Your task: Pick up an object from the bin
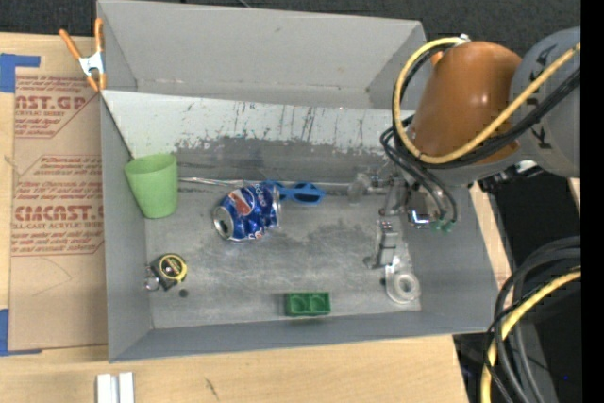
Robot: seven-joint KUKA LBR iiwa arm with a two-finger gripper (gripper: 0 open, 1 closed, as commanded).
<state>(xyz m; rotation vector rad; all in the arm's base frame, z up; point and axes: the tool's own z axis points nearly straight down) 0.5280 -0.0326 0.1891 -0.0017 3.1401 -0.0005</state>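
Overhead view of the grey metal bin (255, 52), with the arm (559, 109) reaching in from the right. The wrist is sitting under an orange cover (467, 99) looped with yellow cables (404, 75), and together these are hiding the far right corner of the bin floor and the upper part of the tool.

The gripper (386, 252) is hanging low over the right part of the floor. Its metal blends with the scratched grey floor beneath, so whether it is open or closed cannot be told, and nothing can be seen held in it.

The nearest thing is a silvery ring (403, 287), lying flat at the near right, just on the near side of the gripper. Whether the two are touching is unclear.

Other things are lying well apart from the gripper:
- A crushed blue can (247, 211) is lying on its side near the middle of the floor.
- A small blue-handled item (300, 193) is lying just to the right of the can — its kind is hard to make out.
- A thin metal rod (217, 181) is running left to right along the far side of the floor, passing behind the can.
- A green cup (154, 185) is leaning against the left wall.
- A small yellow-and-black tape measure (168, 271) is resting at the near left.
- A green block (308, 303) is lying by the near wall, to the left of the ring.
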